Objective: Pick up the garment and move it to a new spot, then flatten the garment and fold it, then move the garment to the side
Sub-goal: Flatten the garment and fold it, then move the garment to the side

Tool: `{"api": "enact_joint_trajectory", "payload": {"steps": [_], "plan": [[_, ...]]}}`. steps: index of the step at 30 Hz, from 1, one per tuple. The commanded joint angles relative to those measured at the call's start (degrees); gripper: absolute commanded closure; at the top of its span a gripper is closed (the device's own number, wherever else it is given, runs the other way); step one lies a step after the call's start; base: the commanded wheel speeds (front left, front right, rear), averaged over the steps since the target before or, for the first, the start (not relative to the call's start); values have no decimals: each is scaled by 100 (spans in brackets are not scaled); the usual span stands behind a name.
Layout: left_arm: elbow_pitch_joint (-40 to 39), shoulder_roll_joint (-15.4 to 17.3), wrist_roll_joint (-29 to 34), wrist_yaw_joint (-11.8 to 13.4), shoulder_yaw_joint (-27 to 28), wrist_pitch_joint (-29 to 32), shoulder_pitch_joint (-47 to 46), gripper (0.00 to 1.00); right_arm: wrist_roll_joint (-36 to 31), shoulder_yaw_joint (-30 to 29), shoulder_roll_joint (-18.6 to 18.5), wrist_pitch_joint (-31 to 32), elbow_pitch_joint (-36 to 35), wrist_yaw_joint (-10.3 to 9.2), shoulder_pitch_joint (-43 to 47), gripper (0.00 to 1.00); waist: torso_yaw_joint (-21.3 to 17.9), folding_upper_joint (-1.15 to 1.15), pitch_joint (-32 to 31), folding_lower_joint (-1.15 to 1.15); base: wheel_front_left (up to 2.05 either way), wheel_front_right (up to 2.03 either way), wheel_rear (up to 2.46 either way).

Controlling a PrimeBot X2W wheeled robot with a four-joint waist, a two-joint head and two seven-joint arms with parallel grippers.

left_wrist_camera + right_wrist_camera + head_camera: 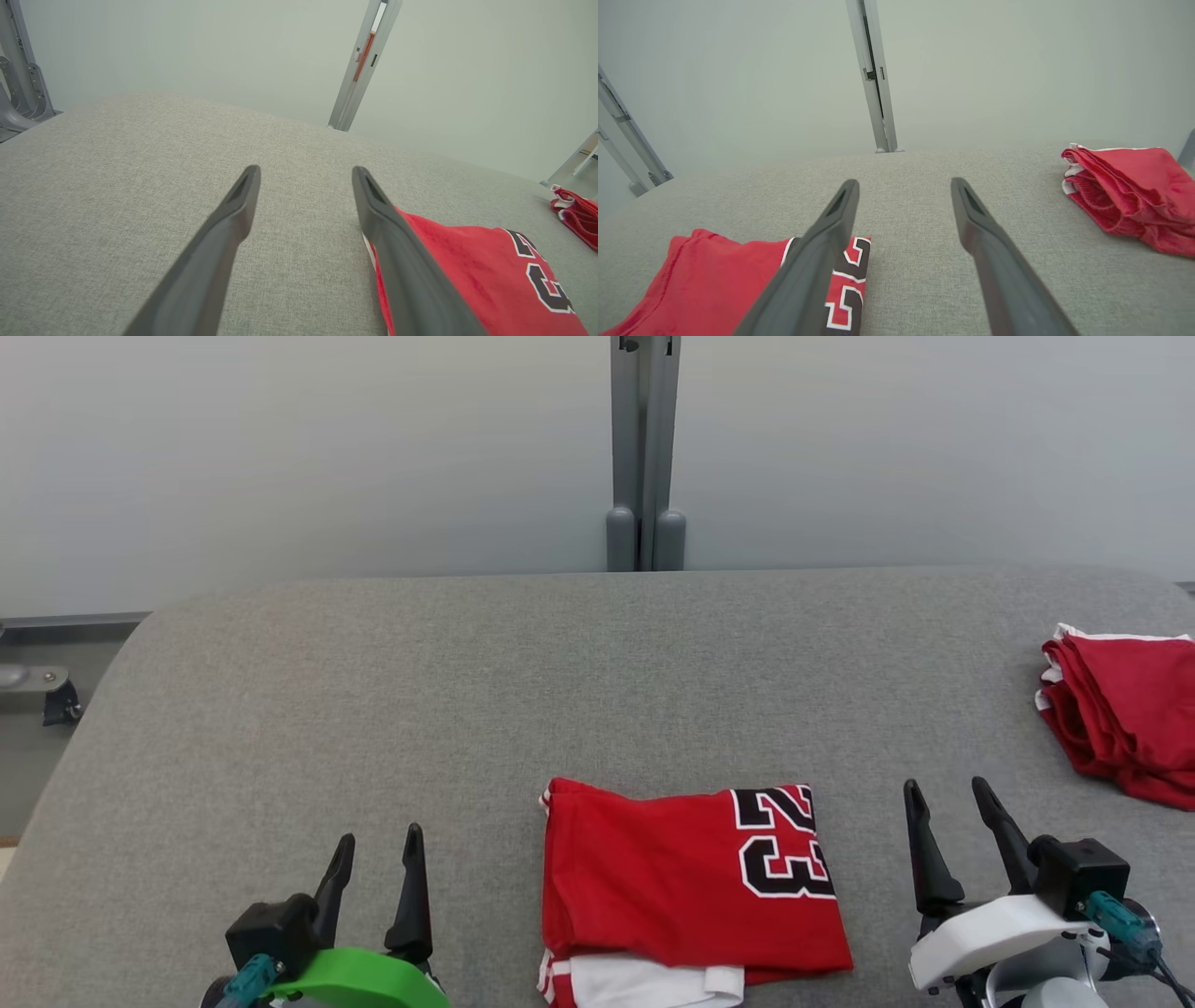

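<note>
Lying folded near the middle of the near edge of the grey padded top [373,691]: the garment [686,887], a red jersey in a rough rectangle, black-and-white number 23 [780,845] at its right end, white trim [644,982] poking out along its near side.

Left gripper [381,835] sits off the garment's left side, apart from it, fingers spread wide and holding nothing; in the left wrist view the cloth's left edge lies just beyond the right-hand finger.

Right gripper [945,784] sits off the garment's right side, also apart, fingers wide and empty; in the right wrist view the numbered end shows beside the left-hand finger.

Second red garment [1125,709] is bunched at the right edge, well apart from the folded one; grey post [644,448] stands behind the far edge.

Judgement on stage: flattening and folding look done; the shift to the side looks like what is left.

Handling, as judged: light, soft, limp cloth, probably a slick sports knit; no stiffness to carry its own shape; stacked layers likely to slide or fan open if only the top ply is pinched.

Where to hold: both short ends at once, left end and numbered end, fingers run low along the top to get under every layer before closing; lift little, keep both ends level; a drag across the fabric top risks rucking the bottom layer.
</note>
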Motion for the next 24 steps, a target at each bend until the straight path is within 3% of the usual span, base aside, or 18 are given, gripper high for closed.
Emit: {"api": "enact_joint_trajectory", "payload": {"steps": [1,24], "plan": [[-5,-22,98,-34,74,-23,104,0,-37,-31,27,-40,-69,-4,100,0,-92,0,-56,0,0,0,0],[236,-305,743,-348,556,-22,222,0,-174,46,139,-42,-45,-4,97,0,8,0,3,0,0,0,0]]}}
